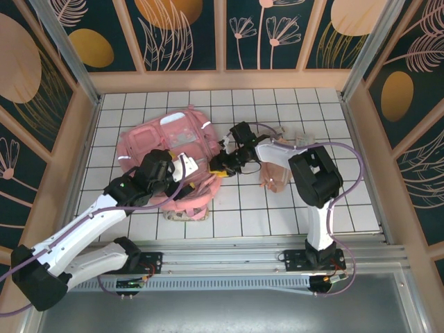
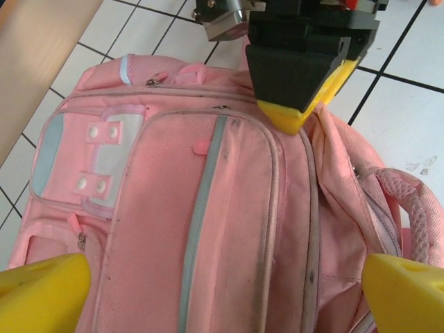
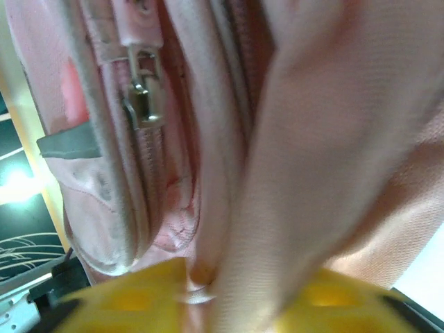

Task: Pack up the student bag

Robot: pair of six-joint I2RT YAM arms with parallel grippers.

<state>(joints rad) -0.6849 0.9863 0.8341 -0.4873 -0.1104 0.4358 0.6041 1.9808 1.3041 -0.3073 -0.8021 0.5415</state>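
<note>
The student bag (image 1: 163, 139), a large pink backpack, lies flat on the white tiled floor at left of centre. Its front pockets and grey-blue strips (image 2: 198, 222) face the left wrist camera. My left gripper (image 2: 225, 291) hovers just above the bag's front, open wide, with one yellow fingertip (image 2: 41, 291) at each lower corner and nothing between them. My right gripper (image 1: 220, 166) is at the bag's right edge, and its yellow pads (image 2: 305, 114) are closing around a fold of pink fabric. In the right wrist view that pink band (image 3: 305, 180) runs down between the fingers, next to a metal zip pull (image 3: 142, 94).
A small peach pouch (image 1: 274, 177) lies on the tiles right of the bag, under the right arm. Small pale items (image 1: 297, 139) sit behind it. Wooden walls ring the floor, and a metal rail (image 1: 229, 260) runs along the near edge.
</note>
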